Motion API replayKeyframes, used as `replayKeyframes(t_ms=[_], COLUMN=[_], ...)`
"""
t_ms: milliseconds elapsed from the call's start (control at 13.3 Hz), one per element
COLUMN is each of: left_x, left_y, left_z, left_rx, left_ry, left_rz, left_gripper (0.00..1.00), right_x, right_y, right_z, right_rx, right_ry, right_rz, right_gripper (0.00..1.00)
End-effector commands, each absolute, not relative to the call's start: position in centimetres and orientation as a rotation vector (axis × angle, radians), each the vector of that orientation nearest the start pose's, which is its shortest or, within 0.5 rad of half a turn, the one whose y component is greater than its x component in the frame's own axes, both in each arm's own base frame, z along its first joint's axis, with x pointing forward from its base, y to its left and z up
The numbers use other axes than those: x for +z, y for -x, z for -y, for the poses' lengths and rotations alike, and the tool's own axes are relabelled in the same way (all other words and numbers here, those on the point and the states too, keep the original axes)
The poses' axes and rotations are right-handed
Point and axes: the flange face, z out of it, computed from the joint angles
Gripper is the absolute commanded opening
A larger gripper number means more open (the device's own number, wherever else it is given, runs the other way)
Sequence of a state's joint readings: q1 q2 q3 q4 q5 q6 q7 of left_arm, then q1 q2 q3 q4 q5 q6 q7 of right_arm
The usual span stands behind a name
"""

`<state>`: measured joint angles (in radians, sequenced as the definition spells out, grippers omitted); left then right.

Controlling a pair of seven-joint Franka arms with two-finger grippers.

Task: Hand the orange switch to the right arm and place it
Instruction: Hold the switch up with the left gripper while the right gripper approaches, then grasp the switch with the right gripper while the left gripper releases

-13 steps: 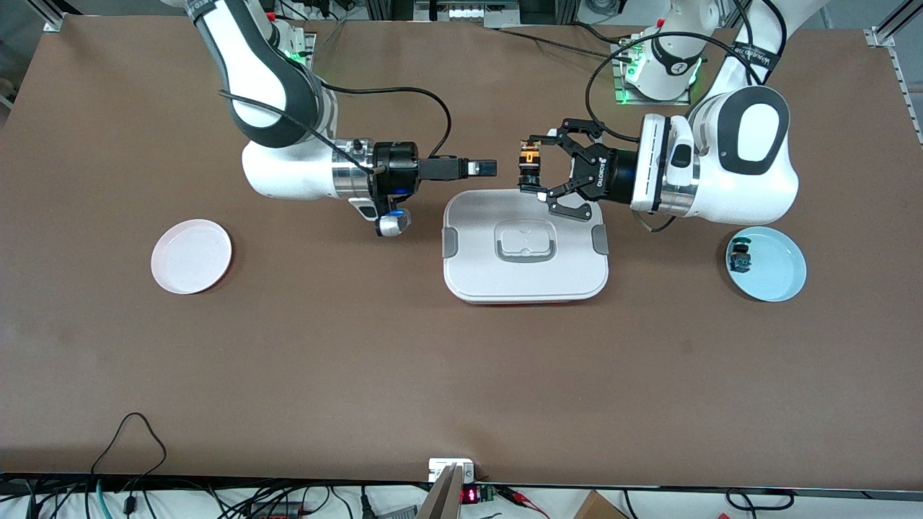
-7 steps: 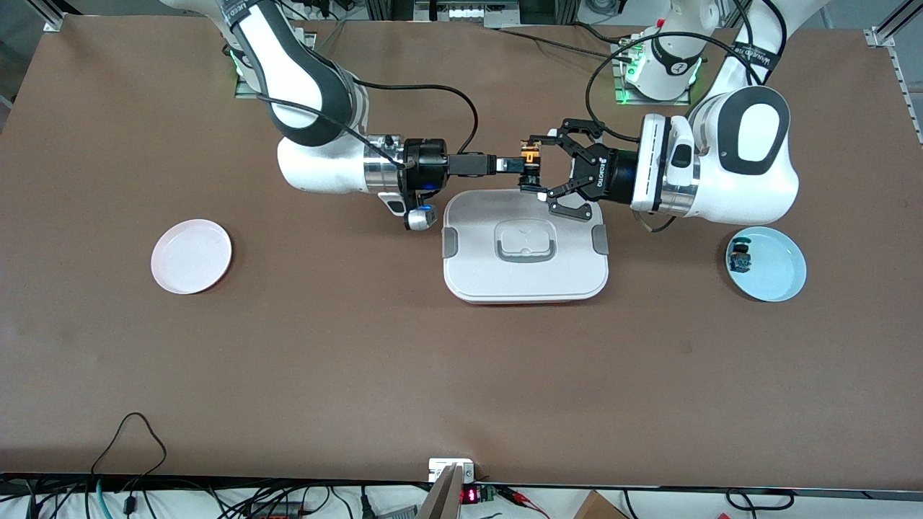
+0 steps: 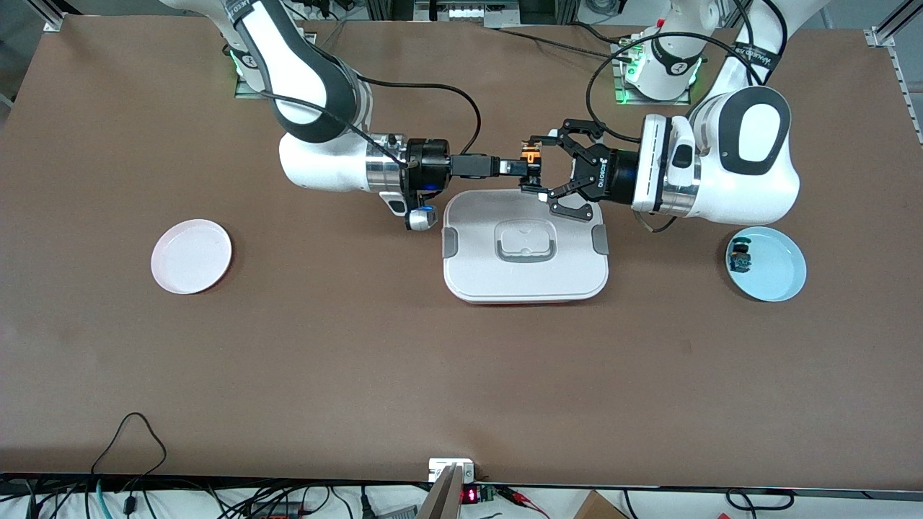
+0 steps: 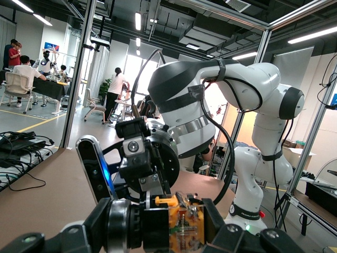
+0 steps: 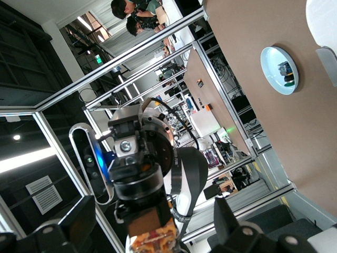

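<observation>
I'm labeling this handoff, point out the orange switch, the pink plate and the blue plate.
orange switch (image 3: 531,153), front view, orange body.
pink plate (image 3: 191,256), front view, bare center.
blue plate (image 3: 775,270), front view, small dark item on its left side.

The left wrist view shows the small orange switch with its yellow-orange body and thin metal pins, held between the black fingers of the left gripper, which is closed on it. Just past the switch stands the right gripper, black and round, with a small lens and a blue light on its side. It comes from the white jointed right arm with dark grey panels. The brown table lies under them
</observation>
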<state>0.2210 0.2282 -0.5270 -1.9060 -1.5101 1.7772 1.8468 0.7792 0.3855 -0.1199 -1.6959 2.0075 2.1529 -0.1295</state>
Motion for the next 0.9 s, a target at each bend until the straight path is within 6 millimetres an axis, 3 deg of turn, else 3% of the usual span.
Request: replayKeyframes(t_ms=[0, 599, 674, 749, 824], left_x=[46.09, 46.01, 46.01, 46.02, 46.09], left_y=[-55.38, -55.45, -55.45, -55.47, -55.53], left_z=[24.59, 24.58, 24.58, 24.51, 24.43], left_rx=[0.91, 0.91, 0.91, 0.911, 0.912], left_ry=[-1.261, -1.261, -1.261, -1.26, -1.261], left_rz=[1.112, 1.11, 1.11, 1.11, 1.109], left_gripper=[0.0, 0.0, 0.0, 0.0, 0.0], right_x=[43.54, 44.05, 44.04, 43.95, 43.82], right_y=[-51.68, -51.2, -51.21, -51.34, -51.45], right_z=[-47.06, -47.44, -47.43, -47.25, -47.07], right_rx=[0.325, 0.293, 0.281, 0.246, 0.219], right_ry=[1.513, 1.453, 1.455, 1.464, 1.467], right_rz=[-0.415, -0.41, -0.399, -0.373, -0.354], right_gripper=[0.98, 0.94, 0.84, 0.62, 0.32])
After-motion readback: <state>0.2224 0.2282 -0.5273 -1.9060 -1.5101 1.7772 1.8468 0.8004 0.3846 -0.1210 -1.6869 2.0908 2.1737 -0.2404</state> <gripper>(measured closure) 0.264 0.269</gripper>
